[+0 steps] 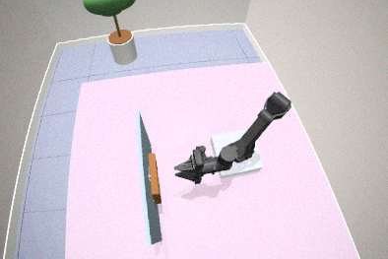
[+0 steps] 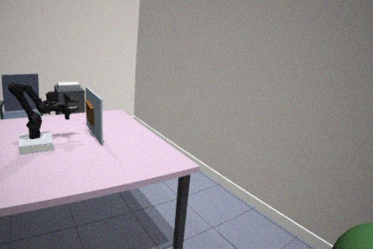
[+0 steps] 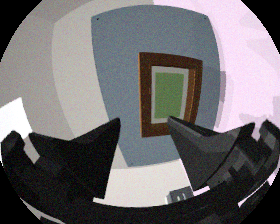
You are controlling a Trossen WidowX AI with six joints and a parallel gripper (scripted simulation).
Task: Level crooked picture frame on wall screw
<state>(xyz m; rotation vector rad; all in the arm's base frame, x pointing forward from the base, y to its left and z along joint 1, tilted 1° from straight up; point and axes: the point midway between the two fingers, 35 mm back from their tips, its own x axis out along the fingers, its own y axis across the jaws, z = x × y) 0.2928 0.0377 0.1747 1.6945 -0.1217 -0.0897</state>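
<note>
The picture frame [image 1: 155,179] [image 2: 90,113] [image 3: 146,95], brown with a pale mat and a green picture, hangs on the front of the blue-grey upright panel [image 1: 153,221] [image 2: 97,106] [image 3: 116,65]. In the wrist view its top edge slopes down to the right, but that view is strongly bent, so how far it hangs from level is hard to tell. The screw and the notched strip are hidden behind it. My gripper [image 1: 175,171] [image 2: 73,111] [image 3: 144,120] is open and empty, in front of the frame and apart from it, with its fingers pointing at the panel.
The panel stands upright on the pink table [image 1: 113,96] [image 2: 142,158]. The arm's white base [image 1: 241,168] [image 2: 36,146] is on the frame's side of the panel. A potted plant [image 1: 124,52] stands on the floor beyond the table. A dark cabinet [image 2: 76,97] is behind.
</note>
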